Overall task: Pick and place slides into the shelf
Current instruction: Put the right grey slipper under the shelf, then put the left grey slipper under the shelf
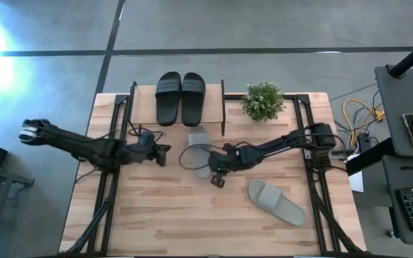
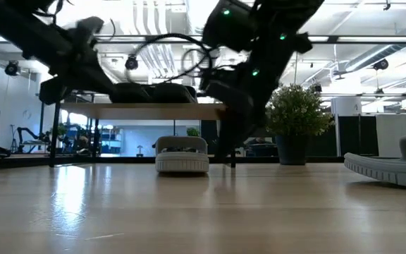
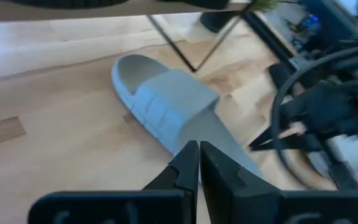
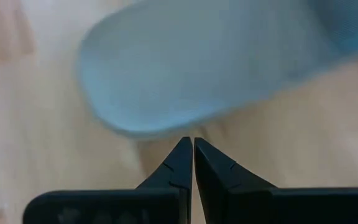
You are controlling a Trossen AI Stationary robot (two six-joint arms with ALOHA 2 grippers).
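Two black slides (image 1: 181, 98) lie side by side on the shelf's top board (image 1: 143, 107). A light grey slide (image 1: 198, 136) lies sole down on the table just in front of the shelf, toe toward it. A second grey slide (image 1: 277, 201) lies on the table at the near right. My right gripper (image 1: 219, 180) is shut and points steeply down at the first grey slide's heel end (image 4: 166, 127). My left gripper (image 1: 165, 154) is shut and hangs above the table left of that slide (image 3: 166, 102), pointing toward it and touching nothing. My right gripper has its shut tips (image 4: 192, 144) right at the edge of the grey slide's heel (image 4: 185, 132), coming from above and from the right side. Whether they touch the slide I cannot tell.
A potted plant (image 1: 262, 100) stands right of the shelf at the far edge. Black frame rails (image 1: 110, 179) run along the table's left and right sides. A cable loop (image 1: 192, 154) hangs from my right arm over the slide. Bare wood lies along the near edge.
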